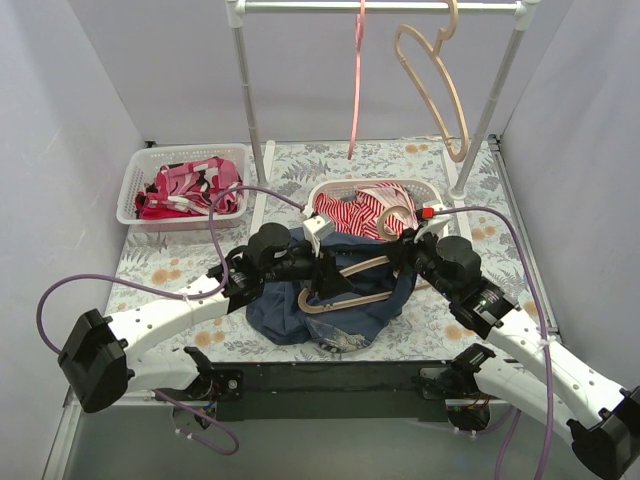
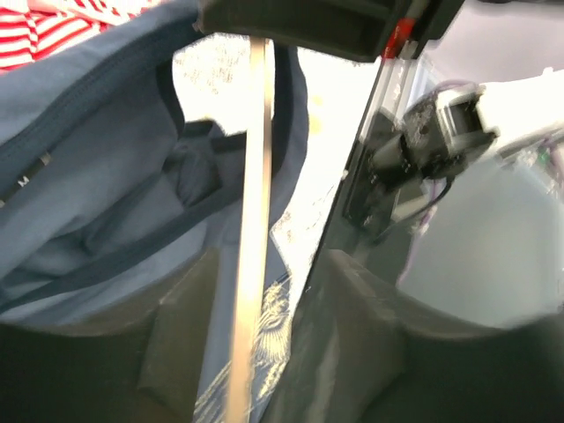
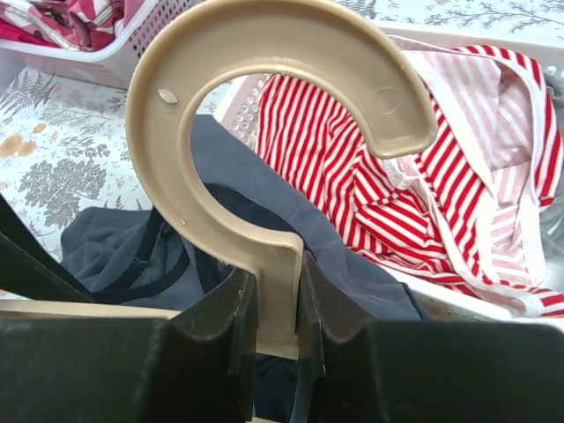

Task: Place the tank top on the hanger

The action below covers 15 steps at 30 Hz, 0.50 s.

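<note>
Now the left end effector (image 2: 256, 352) stands partly open, straddling a bar of the light tan, wood-coloured triangular hanger (image 1: 345, 300) with gaps either side. The dark navy-blue sleeveless tank top (image 1: 290, 318) lies bunched beneath on the floral tabletop (image 1: 160, 270). The right end effector (image 3: 278, 308) is clamped on the hanger's hook neck.

We see the tank top (image 1: 300, 318) as soft, matt navy cloth with darker bound edges. The hanger (image 3: 273, 31) looks like smooth tan moulded plastic with a faint sheen and small round marks. The striped garment (image 3: 370, 185) is thin, matt cloth. The basket (image 1: 130, 195) at the tabletop's far left corner is white perforated plastic. A matt floral cover (image 1: 160, 265) lines the tabletop.
</note>
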Tool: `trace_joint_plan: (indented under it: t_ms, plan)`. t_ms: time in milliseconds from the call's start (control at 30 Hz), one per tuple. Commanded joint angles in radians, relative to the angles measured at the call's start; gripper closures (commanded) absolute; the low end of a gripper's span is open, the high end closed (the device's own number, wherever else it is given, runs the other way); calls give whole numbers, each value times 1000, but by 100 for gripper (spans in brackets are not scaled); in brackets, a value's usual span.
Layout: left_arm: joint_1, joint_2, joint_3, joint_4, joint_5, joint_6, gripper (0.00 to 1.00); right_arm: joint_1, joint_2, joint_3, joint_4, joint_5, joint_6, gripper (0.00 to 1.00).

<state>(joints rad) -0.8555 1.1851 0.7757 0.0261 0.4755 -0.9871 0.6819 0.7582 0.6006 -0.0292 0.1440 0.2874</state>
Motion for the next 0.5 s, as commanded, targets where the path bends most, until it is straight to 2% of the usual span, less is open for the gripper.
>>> trace_joint_plan:
  t_ms: [0,33,67,167,200,233,300,367,467]
  plan:
    - [-4,-41,54,28,-93,-79,40,2,-34,-8,78,58,7,99]
    - [-7,-48,57,14,-133,-91,31,2,-36,-12,78,58,6,99]
    - [-5,-62,68,2,-171,-128,28,4,-37,-15,75,60,1,99]
    - [-4,-122,82,-92,-432,-208,23,4,-48,-27,68,62,-16,99]
    - [-4,-137,83,-130,-619,-296,23,4,-56,-31,68,59,-19,99]
    - [1,-151,86,-209,-685,-335,23,5,-60,-35,69,55,-31,99]
    - [19,-159,97,-280,-774,-410,27,4,-74,-42,57,54,-36,99]
    - [53,-130,108,-377,-836,-458,39,5,-85,-38,35,52,-42,99]
    - [111,-47,102,-430,-769,-515,46,5,-94,-28,2,60,-45,99]
